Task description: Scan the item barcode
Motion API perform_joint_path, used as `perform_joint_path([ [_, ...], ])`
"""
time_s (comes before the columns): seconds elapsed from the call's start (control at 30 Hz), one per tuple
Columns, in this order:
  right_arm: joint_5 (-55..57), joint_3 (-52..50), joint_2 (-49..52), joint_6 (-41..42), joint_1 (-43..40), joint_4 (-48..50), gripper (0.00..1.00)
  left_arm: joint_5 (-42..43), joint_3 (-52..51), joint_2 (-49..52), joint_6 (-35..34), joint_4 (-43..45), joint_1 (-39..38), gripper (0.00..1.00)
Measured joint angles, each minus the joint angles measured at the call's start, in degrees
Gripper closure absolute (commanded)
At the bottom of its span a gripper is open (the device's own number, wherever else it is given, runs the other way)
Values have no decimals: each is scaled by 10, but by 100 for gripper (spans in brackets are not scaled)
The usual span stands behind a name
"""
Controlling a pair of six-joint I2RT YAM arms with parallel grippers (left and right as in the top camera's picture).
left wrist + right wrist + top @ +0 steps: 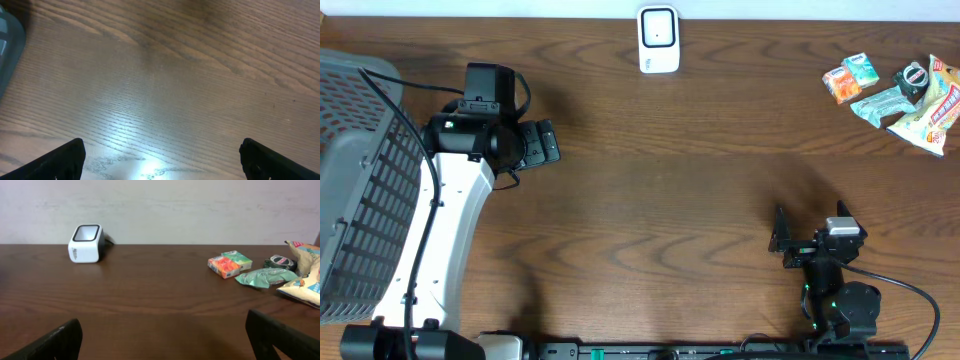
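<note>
Broadly, a dark wood-grain surface [670,170] fills the overhead view. At its left edge sits a grey slatted basket [360,180], partly cut off by the frame. Just beside the basket, the white left arm [450,220] reaches from the near edge toward the far side. Its left end effector [550,142] points mostly straight down over bare wood. The jaws are spread wide with nothing between them, and its wrist view shows only wood grain between the two dark fingertips [65,160].

The smaller, dark right arm [840,300] is folded low at the near edge, right of centre. The right end effector [810,235] is likewise fully spread and empty. It faces the far wall, and its fingers [280,337] frame the whole back of the surface.

The goods lie in a cluster at the far right corner, well apart from both arms. Largest is a yellow and white snack bag [932,110] at the very edge. A crumpled teal packet [880,103] lies just beside it. Next come an orange box [840,85] and a green box [861,68], which touch each other. A small black round object [910,80] sits between the green box and the bag; what it is I cannot tell.

The white scanner [658,38] stands upright at the far edge near centre, well left of the cluster.
</note>
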Motion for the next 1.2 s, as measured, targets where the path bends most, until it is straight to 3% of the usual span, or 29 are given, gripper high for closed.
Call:
perform_joint_path([
  [0.8,0,0,0,0,0,0,1,0,0,0,0,0,0,2],
  [1.2,0,0,0,0,0,0,1,-56,0,0,37,-11,0,2],
])
